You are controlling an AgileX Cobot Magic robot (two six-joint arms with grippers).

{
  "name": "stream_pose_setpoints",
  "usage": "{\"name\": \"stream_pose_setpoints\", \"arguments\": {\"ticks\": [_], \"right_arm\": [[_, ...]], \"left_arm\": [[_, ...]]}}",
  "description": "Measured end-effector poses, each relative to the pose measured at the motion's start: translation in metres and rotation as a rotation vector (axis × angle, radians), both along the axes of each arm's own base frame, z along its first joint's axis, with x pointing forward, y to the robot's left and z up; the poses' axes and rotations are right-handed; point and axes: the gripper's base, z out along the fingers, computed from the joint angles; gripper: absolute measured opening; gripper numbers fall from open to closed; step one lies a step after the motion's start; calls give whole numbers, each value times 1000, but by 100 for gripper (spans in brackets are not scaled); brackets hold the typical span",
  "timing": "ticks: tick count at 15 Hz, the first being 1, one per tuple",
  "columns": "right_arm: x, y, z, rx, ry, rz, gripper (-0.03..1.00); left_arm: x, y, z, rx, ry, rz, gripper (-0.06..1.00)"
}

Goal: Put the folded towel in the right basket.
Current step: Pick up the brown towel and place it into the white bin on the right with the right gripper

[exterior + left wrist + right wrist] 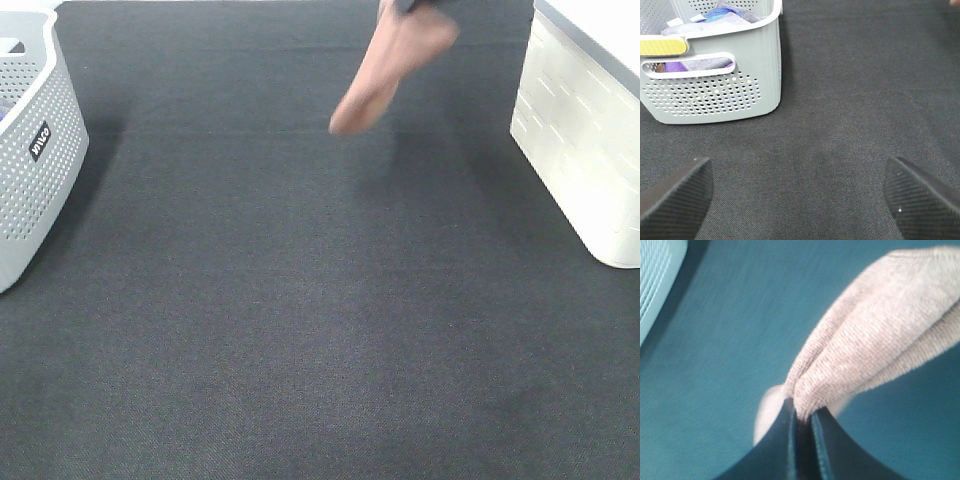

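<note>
The folded towel (385, 68) is light brown and hangs in the air at the top middle of the high view, above the dark mat. My right gripper (802, 422) is shut on its edge; the towel (880, 335) takes up part of the right wrist view. In the high view the gripper itself is mostly cut off at the top edge. The right basket (580, 130) is white and stands at the right edge, to the right of the towel. My left gripper (800, 195) is open and empty, well above the mat.
A grey perforated basket (30, 150) stands at the left edge; the left wrist view shows it (715, 95) holding purple, blue and grey cloths. The dark mat (300, 320) covers the whole table.
</note>
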Motion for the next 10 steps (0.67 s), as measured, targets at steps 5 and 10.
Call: {"name": "stream_pose_setpoints", "arguments": {"ticks": [5,10], "right_arm": [[-26,-53,71,12,-145,-124,2],[-36,-182,97,-18,-206,-421,2]], "left_arm": [[0,0,0,0,0,0,87],[0,0,0,0,0,0,87]]}}
